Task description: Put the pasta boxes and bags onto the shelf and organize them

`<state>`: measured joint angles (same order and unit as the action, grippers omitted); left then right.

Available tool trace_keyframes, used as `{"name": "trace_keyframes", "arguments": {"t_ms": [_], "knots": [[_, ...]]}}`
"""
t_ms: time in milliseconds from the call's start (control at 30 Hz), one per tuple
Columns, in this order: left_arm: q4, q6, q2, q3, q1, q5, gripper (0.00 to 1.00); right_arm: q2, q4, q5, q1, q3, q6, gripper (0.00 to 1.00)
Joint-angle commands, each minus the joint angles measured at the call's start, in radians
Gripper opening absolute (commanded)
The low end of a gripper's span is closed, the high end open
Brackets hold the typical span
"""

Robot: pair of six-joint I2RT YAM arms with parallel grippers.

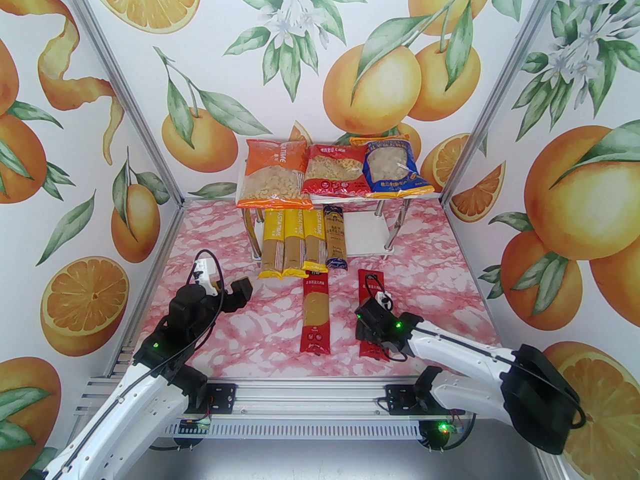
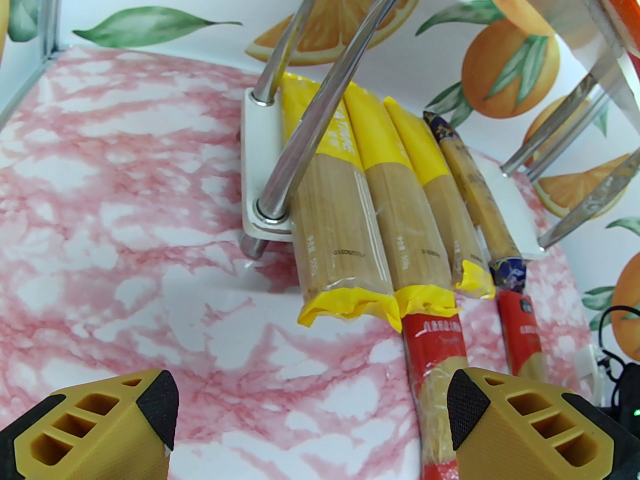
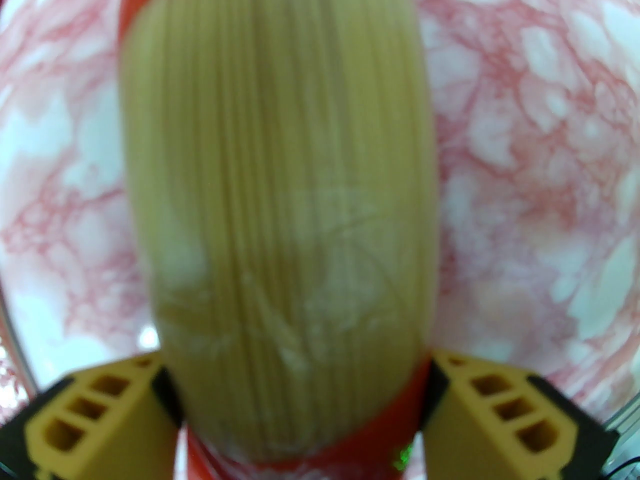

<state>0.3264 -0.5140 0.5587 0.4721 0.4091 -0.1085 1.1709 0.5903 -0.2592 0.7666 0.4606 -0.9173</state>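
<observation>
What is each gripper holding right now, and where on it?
The right gripper clamps the right-hand red spaghetti pack across its middle, a finger on each long side. The left gripper is open and empty.

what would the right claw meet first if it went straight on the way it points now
The long red plastic spaghetti pack with tan strands. The right claw points right at it, one finger on each side. The pink marbled tabletop seems to lie just beneath.

Three bags: orange bag [image 1: 272, 173], red bag [image 1: 334, 170], blue bag [image 1: 392, 168]. Three yellow packs [image 1: 295, 243], two red packs [image 1: 315, 313], one dark blue pack [image 1: 335, 238]. One shelf [image 1: 362, 233].
</observation>
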Motion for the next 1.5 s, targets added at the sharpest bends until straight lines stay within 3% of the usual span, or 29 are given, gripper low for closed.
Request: {"name": "trace_keyframes", "arguments": {"t_ms": [0, 333, 467, 500, 833, 1167, 1467], "knots": [[-0.044, -0.009, -0.003, -0.015, -0.009, 0.017, 0.93, 0.042, -0.017, 0.098, 0.032, -0.026, -0.018, 0.61], [-0.096, 0.0, 0.039, -0.002, -0.026, 0.052, 0.93, -0.006, 0.054, 0.077, 0.035, 0.022, -0.001, 0.38], [-0.156, -0.006, 0.116, 0.01, -0.034, 0.096, 0.92, -0.052, 0.126, 0.061, 0.035, 0.076, 0.033, 0.02], [-0.17, -0.008, 0.121, 0.007, -0.036, 0.102, 0.92, -0.058, 0.151, 0.051, 0.034, 0.095, 0.042, 0.0], [-0.203, -0.011, 0.133, 0.003, -0.039, 0.12, 0.92, -0.121, 0.305, -0.039, 0.033, 0.279, 0.123, 0.0], [-0.202, -0.008, 0.117, 0.002, -0.047, 0.125, 0.92, -0.083, 0.345, -0.061, -0.043, 0.531, 0.249, 0.0], [-0.197, -0.006, 0.118, 0.01, -0.055, 0.13, 0.92, 0.066, 0.199, 0.023, -0.207, 0.631, 0.401, 0.0]]}}
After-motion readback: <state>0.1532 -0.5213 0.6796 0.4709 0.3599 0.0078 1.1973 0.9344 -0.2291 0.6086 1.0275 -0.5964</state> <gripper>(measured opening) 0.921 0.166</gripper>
